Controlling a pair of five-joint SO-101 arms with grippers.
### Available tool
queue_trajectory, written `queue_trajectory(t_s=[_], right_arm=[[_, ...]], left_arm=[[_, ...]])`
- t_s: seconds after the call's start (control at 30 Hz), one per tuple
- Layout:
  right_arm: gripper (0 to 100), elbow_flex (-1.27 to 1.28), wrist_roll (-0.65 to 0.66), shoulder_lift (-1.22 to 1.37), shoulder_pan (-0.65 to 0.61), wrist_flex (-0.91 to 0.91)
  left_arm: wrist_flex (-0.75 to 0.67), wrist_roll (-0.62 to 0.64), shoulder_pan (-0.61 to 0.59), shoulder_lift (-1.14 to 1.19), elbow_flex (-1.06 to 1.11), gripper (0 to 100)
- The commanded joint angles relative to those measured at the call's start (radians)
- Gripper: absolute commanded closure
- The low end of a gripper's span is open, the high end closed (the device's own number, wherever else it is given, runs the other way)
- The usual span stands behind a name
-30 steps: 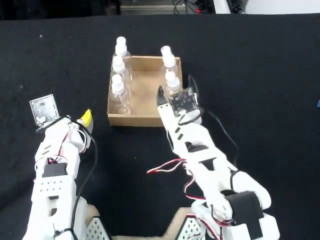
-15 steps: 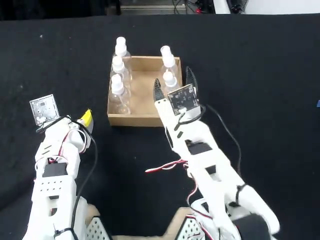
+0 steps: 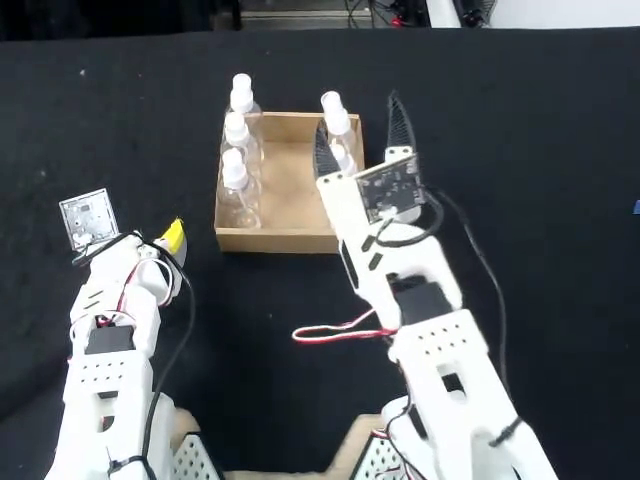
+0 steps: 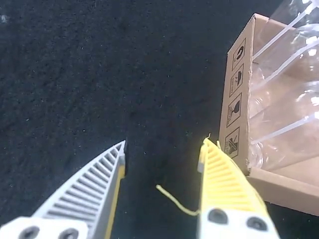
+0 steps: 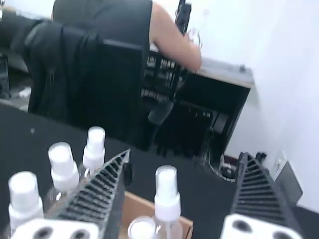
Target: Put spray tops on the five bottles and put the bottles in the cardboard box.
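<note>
This looks like an office-style robotics workroom. The black cloth-covered counter [image 3: 540,120] stands before a plain white wall [image 5: 294,74]. Tangled cables [image 3: 395,12] lie beyond the counter's far edge. Behind it are a black office chair [image 5: 119,84] draped with a dark jacket [image 5: 60,64] and a pale-topped desk [image 5: 227,69].

- The left arm [image 3: 105,350] sits folded low at about 7 o'clock in the high view, with its forearm pointing toward 12 o'clock.
- The left gripper [image 4: 164,143] has its jaws parted and grips nothing. A grey-white finger [image 4: 89,199] is on one side and a yellow finger [image 4: 227,189] on the other.
- The right arm [image 3: 425,330] rises from 5 o'clock and stretches out long, leaning toward 11 o'clock.
- The right gripper [image 3: 357,115] is near the centre, a little toward 12 o'clock. Its two black ribbed fingers [image 5: 256,186] are spread wide, with nothing clamped.
- A loop of red and white wires [image 3: 330,330] hangs off the right arm toward 9 o'clock.
</note>
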Motion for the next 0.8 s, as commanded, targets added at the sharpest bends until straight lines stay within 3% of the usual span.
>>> queue_trajectory(t_s=[0.0,0.1,0.2,0.27,0.37,0.5,0.67,0.77], right_arm=[[72.0,-0.104,-0.008,-0.085,0.080,0.081],[81.2,-0.085,-0.008,-0.104,0.199,0.078],[99.5,-0.053,-0.008,-0.139,0.295,0.084],[94.3,0.005,-0.008,-0.188,0.350,0.086],[96.2,0.143,0.000,-0.278,0.379,0.084],[98.2,0.328,0.000,-0.452,0.384,0.117],[98.7,0.444,0.000,-0.688,0.381,0.358],[98.7,0.484,0.000,-0.811,0.377,0.539]], left_arm=[[-0.021,0.005,-0.010,-0.015,-0.012,78],[-0.017,0.006,-0.010,-0.015,-0.012,78],[-0.017,0.005,-0.010,-0.015,-0.004,86],[-0.017,0.003,-0.010,-0.015,-0.004,98],[-0.017,0.003,-0.010,-0.015,-0.002,93],[0.006,-0.018,-0.012,-0.017,-0.004,97],[0.261,-0.203,-0.008,-0.064,-0.087,97],[0.327,-0.206,-0.001,-0.172,-0.076,97]])
